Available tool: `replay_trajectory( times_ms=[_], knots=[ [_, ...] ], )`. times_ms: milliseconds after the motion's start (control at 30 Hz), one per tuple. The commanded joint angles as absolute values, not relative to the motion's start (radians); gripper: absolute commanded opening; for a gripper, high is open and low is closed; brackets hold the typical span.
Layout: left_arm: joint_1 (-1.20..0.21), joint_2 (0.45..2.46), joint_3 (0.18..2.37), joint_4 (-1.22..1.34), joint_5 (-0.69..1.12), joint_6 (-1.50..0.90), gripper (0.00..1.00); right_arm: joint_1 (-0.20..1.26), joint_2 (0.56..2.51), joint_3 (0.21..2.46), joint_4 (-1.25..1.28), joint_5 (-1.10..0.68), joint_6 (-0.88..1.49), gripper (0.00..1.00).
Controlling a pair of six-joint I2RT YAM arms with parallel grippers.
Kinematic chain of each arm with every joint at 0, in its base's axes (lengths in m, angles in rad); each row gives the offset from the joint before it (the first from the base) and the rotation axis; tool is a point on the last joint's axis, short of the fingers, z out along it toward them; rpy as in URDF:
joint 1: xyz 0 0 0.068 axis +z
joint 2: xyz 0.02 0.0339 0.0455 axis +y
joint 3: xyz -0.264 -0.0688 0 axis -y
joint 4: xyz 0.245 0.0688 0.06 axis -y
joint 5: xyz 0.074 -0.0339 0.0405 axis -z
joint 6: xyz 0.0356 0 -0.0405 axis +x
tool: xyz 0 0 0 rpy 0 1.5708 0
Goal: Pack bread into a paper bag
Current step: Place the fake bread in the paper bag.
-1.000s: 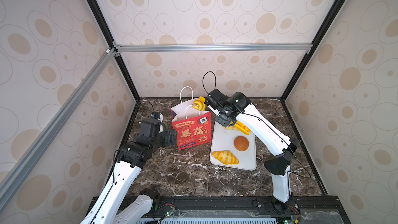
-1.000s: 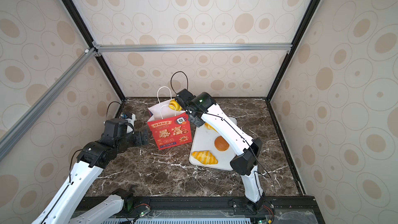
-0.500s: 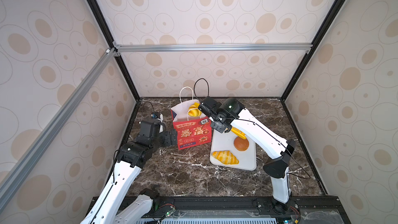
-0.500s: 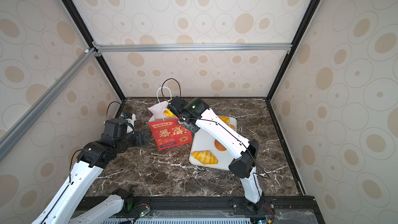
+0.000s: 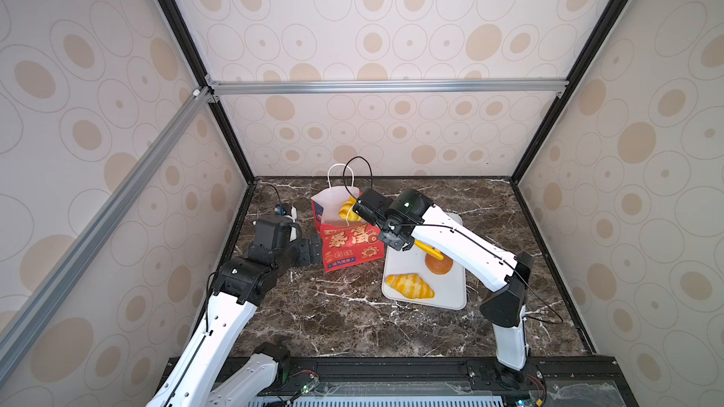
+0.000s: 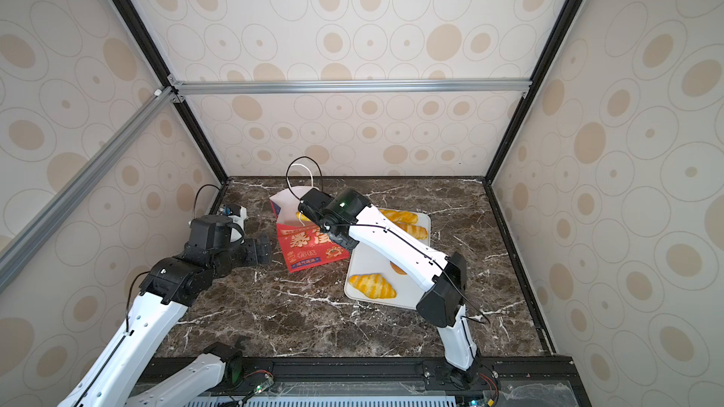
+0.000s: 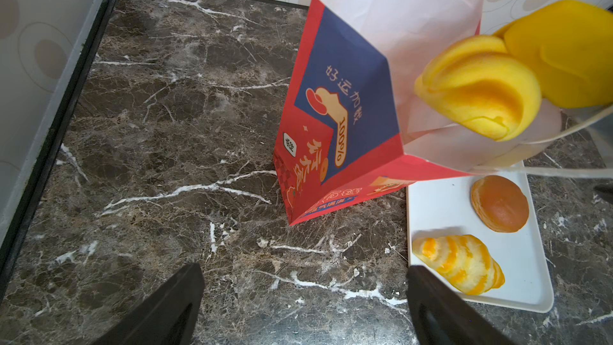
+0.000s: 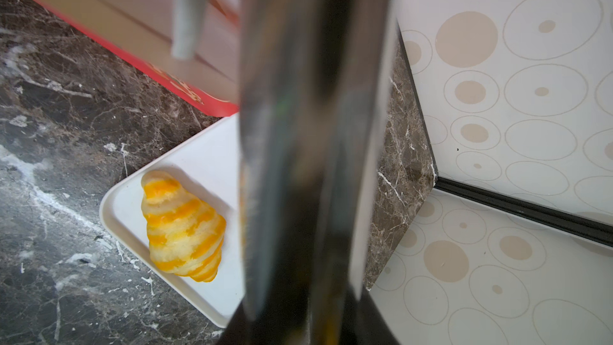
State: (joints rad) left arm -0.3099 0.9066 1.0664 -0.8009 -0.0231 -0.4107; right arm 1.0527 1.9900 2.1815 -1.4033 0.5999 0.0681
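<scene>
Found left jaws wide, just left of upright paper bag (image 5: 348, 246). Found right jaws clamped on tongs (image 5: 429, 249), with bread piece (image 7: 477, 91) pinched at bag mouth. Noted croissant (image 5: 409, 285) and bun (image 5: 438, 266) on tray (image 5: 450, 293).

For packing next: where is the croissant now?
In both top views the croissant lies on the white tray, right of the paper bag, near the brown bun.
</scene>
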Motion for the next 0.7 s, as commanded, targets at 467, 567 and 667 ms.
replay_trajectory(
  times_ms=[467,567,667],
  knots=[
    [-0.304,0.898,1.068,-0.790,-0.017,-0.396,0.99,1.047,1.940,2.345,-1.498,0.711,0.003,0.39],
    [-0.304,0.899,1.069,-0.789,-0.018,-0.396,0.99,1.040,1.902,2.322,-1.504,0.728,0.021,0.19],
    [-0.304,0.901,1.068,-0.790,-0.016,-0.397,0.99,1.032,1.828,2.225,-1.491,0.733,0.048,0.12]
  ],
)
